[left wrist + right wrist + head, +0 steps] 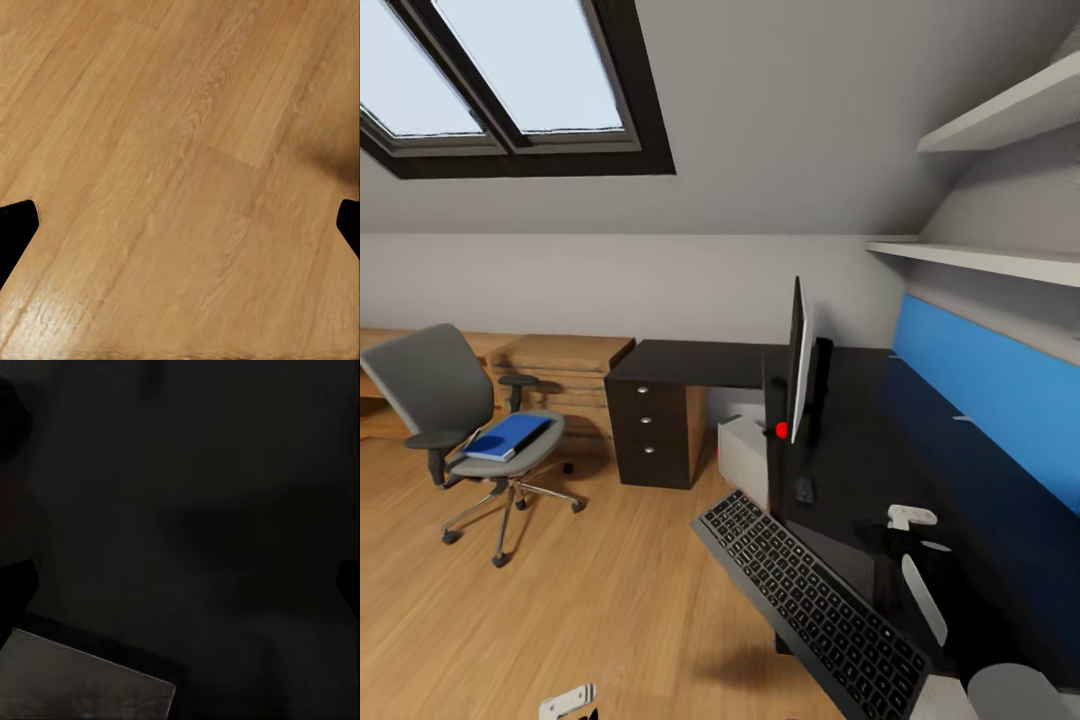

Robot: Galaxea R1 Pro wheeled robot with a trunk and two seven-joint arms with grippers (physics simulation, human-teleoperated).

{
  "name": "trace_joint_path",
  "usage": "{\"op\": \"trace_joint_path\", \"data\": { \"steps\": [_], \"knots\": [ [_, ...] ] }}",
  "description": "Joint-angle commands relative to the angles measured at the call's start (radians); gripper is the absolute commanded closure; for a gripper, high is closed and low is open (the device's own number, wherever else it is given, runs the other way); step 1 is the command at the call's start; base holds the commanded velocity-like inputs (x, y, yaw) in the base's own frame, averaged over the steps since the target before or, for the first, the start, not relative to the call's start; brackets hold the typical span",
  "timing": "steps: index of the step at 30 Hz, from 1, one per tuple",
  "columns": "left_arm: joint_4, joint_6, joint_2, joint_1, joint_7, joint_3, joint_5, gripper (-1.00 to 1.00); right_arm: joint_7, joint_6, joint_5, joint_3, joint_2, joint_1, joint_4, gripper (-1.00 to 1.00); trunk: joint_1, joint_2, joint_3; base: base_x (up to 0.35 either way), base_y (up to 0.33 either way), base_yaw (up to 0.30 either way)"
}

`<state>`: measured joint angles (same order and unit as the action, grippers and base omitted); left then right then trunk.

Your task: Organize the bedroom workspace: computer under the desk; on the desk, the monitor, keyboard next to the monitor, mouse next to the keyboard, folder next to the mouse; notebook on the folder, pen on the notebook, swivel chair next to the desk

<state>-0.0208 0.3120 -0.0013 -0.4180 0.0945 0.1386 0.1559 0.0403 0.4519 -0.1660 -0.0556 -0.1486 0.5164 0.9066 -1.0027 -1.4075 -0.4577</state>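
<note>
Black keyboard [810,600] overhangs the desk [860,400] edge and could tip off. Left gripper [180,225] is spread; the right gripper's state cannot be told.

Tabletop [690,362]: monitor [799,362] upright on it, mouse [804,489] just before the monitor, keyboard [810,600] overhanging the near edge; computer [743,455] underneath; swivel chair [460,420] well left, carrying the folder [510,436].

One swivel chair [455,420] carries one blue folder [508,437]. One desk [860,440] bears one monitor [798,360], one mouse [804,489] and one keyboard [810,600]. One drawer unit [650,425] has three drawers. One computer [742,455], two shelves [1000,185], one skylight [500,80].
</note>
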Motion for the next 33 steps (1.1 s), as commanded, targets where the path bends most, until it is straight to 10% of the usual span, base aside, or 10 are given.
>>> {"op": "trace_joint_path", "data": {
  "steps": [1,33],
  "knots": [
    [0.001,0.003,0.000,-0.001,-0.001,0.004,0.002,-1.00,0.004,0.018,-0.011,-0.001,0.000,0.000,0.010,-1.00,0.001,-0.001,-0.001,-0.313,0.000,0.000],
    [0.001,0.003,0.000,-0.001,-0.002,0.004,0.002,-1.00,0.005,0.039,-0.047,-0.005,-0.001,-0.001,0.018,-1.00,0.001,-0.001,-0.001,-0.294,-0.133,0.000]
  ]
}}
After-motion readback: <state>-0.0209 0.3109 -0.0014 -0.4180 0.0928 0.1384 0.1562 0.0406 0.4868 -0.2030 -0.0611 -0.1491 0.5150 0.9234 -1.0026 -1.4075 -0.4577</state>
